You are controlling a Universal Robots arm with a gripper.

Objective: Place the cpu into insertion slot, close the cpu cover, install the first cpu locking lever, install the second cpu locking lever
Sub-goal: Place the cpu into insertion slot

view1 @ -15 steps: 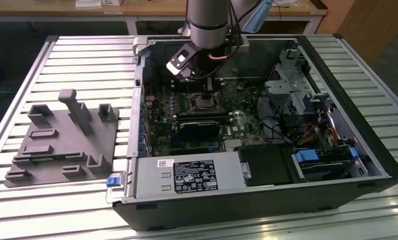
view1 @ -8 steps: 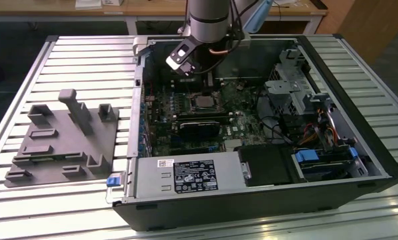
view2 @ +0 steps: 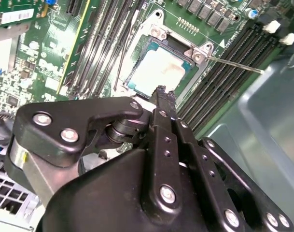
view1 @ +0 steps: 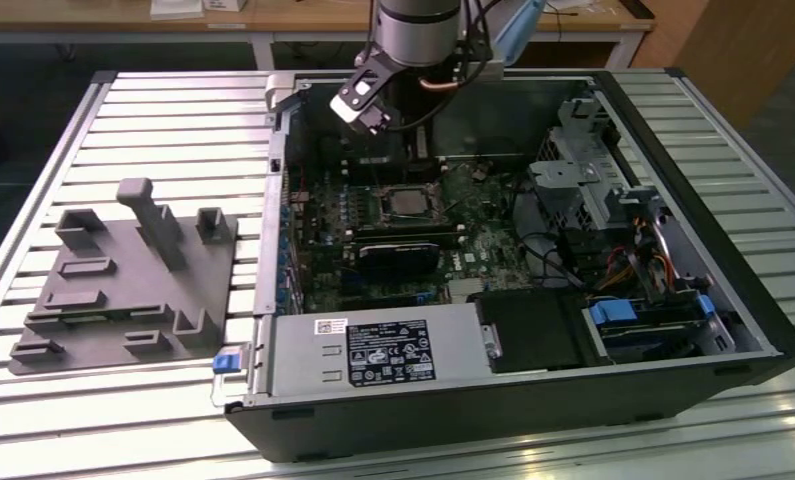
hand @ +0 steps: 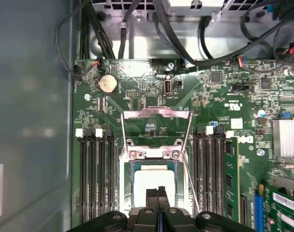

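You'll find the cpu (hand: pixel 154 184) seated in the insertion slot (hand: pixel 154 166), with the cpu cover (hand: pixel 156 114) swung open beyond it. Your gripper (hand: pixel 158 195) hovers just over the chip, clenched, seemingly on nothing.

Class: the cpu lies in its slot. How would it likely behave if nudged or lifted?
The cpu looks thin and flat: probably light, stiff, and not apt to roll. Its smooth metal face may prove slippery. Framed by the slot, it would likely resist a sideways push.
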